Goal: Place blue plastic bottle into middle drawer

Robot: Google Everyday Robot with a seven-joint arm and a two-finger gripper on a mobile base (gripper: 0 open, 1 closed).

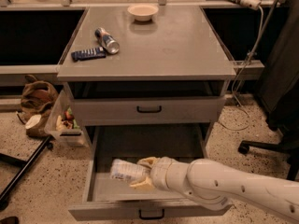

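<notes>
Grey cabinet (pixel 149 64), lower drawer (pixel 89 183) standing open. Bottle (pixel 125 170) held tilted, low over the drawer's front half. Long axis runs along the drawer front, free end toward the left wall, short of it. Gripper (pixel 145 173) clamped on its right end. Bare drawer floor behind.

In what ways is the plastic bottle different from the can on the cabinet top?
The bottle is clear with a pale label; the can is blue and silver. The bottle is held by the gripper over the open middle drawer; the can lies free on the cabinet top, beside a dark packet. Both lie on their sides.
</notes>
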